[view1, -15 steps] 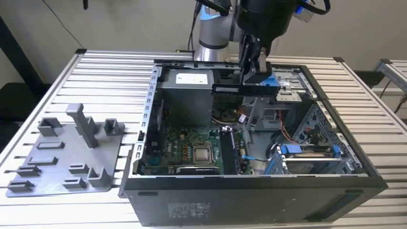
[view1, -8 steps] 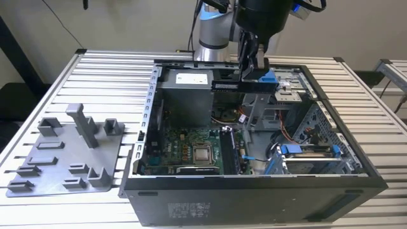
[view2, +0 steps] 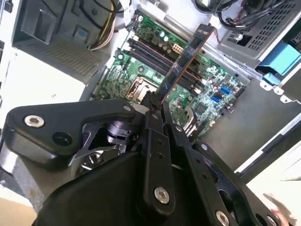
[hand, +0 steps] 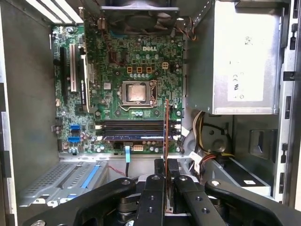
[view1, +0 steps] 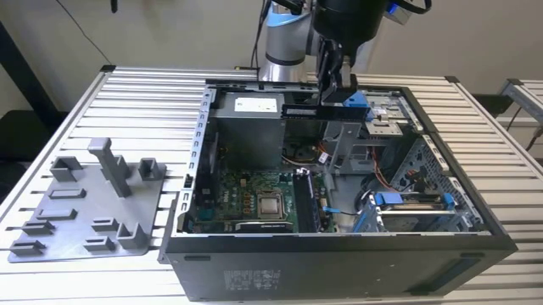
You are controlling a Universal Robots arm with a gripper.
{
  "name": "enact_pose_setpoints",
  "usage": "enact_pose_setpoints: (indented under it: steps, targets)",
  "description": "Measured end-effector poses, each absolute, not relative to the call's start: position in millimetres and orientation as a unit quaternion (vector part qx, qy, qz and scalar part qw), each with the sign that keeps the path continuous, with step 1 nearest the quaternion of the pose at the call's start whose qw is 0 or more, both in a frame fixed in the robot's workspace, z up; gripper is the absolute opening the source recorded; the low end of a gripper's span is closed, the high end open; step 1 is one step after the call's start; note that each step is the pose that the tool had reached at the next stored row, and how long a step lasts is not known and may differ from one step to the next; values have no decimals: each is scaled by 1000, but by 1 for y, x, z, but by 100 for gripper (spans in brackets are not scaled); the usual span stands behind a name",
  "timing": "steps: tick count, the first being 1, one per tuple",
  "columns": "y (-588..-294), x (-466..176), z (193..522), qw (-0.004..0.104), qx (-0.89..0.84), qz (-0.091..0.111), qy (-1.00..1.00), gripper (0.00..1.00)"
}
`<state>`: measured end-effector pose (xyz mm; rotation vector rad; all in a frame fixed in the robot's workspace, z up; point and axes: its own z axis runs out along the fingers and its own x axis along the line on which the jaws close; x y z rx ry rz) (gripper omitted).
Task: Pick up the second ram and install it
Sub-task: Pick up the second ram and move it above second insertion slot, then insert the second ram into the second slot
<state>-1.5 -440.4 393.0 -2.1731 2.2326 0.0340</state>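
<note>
slatted metal forms the one surface (view1: 127, 95), which carries one open black computer case (view1: 339, 270) and one grey plastic tray (view1: 149, 197) of holder blocks and posts. the tray lies well apart from the end effector (view1: 337, 95), toward the exterior view's left. the end effector hangs over the open case near its back wall.

inside the case, below the end effector, sit one silver power supply (hand: 244, 61) and one green motherboard (hand: 136, 66) with one processor socket (hand: 136, 92) at its middle. a bank of dark memory slots (hand: 136, 126) lies on the board almost straight under the fingers.

the end effector's fingers are closed tight on the second ram (view2: 186, 61), pinching it near its middle. one stick is held. it is long, thin, flat and near-black, with a row of chips along its face. in the exterior view it lies level across the case, clear of the board. in the first wrist view it is seen edge-on as a thin line over the slots.

the arm's own dark links cover the gripped part of the stick in both wrist views. whether any slot already holds a stick, i cannot tell.
</note>
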Motion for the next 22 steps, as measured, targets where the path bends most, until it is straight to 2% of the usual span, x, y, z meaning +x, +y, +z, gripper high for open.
enact_pose_setpoints:
  steps: [4, 22]
  targets:
    - [-432, -1, 393, 13, -698, 11, 716, 14]
    - [-432, -2, 393, 11, -698, 9, 716, 14]
